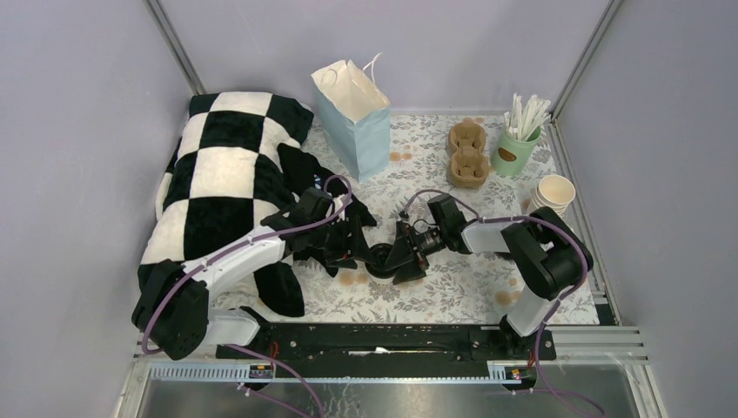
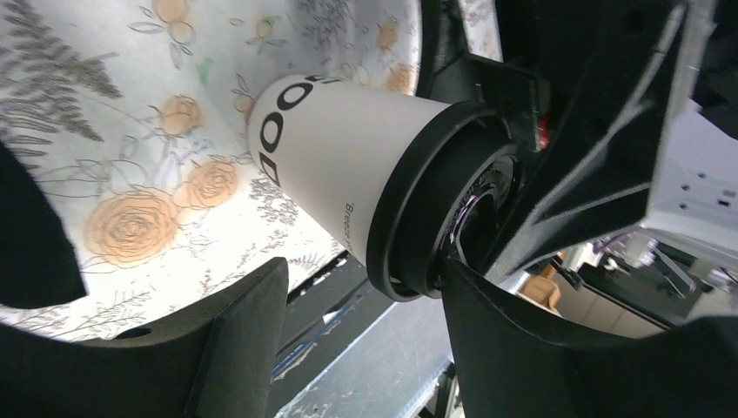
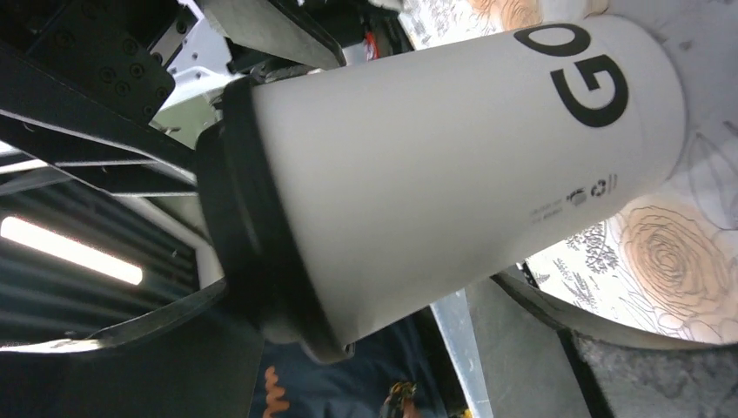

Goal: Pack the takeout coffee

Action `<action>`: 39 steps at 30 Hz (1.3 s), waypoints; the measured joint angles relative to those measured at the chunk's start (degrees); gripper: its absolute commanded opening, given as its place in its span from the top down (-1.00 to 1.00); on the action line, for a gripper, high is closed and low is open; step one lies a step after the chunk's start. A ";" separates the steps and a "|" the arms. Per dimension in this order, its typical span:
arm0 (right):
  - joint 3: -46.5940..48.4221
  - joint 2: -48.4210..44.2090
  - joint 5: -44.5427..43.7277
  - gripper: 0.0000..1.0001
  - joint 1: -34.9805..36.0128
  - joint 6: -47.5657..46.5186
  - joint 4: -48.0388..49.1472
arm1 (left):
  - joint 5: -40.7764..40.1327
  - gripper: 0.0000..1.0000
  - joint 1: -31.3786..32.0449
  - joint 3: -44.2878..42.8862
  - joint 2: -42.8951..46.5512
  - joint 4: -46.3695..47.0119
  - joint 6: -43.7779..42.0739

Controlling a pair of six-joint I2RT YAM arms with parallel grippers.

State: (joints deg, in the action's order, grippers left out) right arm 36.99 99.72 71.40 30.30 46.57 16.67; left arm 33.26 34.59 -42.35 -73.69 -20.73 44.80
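Observation:
The takeout coffee [image 1: 383,259] stands upright on the floral table [image 1: 452,292] near the middle, a white paper cup [image 2: 335,165] with black lettering and a black lid [image 2: 426,205]. Both arms meet at it, their wrists rolled sideways. My left gripper [image 2: 361,266] is open: one finger [image 2: 522,340] touches the lid rim, the other [image 2: 235,340] stands apart from the cup. My right gripper [image 3: 352,300] is open too. The cup [image 3: 452,165] fills its view, lid [image 3: 252,235] against one finger [image 3: 130,357], the other finger [image 3: 531,348] apart from the cup wall.
A pale blue paper bag [image 1: 357,122] stands open at the back. To its right are a brown cup carrier [image 1: 467,155], a green holder of white sticks [image 1: 519,139] and a stack of cream cups [image 1: 555,192]. A black-and-white chequered cloth [image 1: 226,183] covers the left side.

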 measured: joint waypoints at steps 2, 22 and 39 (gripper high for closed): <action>1.38 -1.77 -2.82 -0.78 -0.07 -1.16 -4.04 | -1.49 -0.40 -0.07 -1.60 -0.46 -2.16 -1.01; 15.91 -12.13 -25.11 -0.99 -3.98 -18.58 -41.72 | -10.27 -0.82 -0.22 -17.42 -1.49 -18.34 -9.03; 34.40 -19.65 -51.54 -0.99 -4.13 -29.09 -65.11 | -18.34 -0.92 -0.22 -31.45 -2.38 -26.34 -15.02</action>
State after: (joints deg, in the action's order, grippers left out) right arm 71.40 80.07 19.86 26.17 17.47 -48.45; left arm 14.92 34.37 -73.80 -76.07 -47.07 29.78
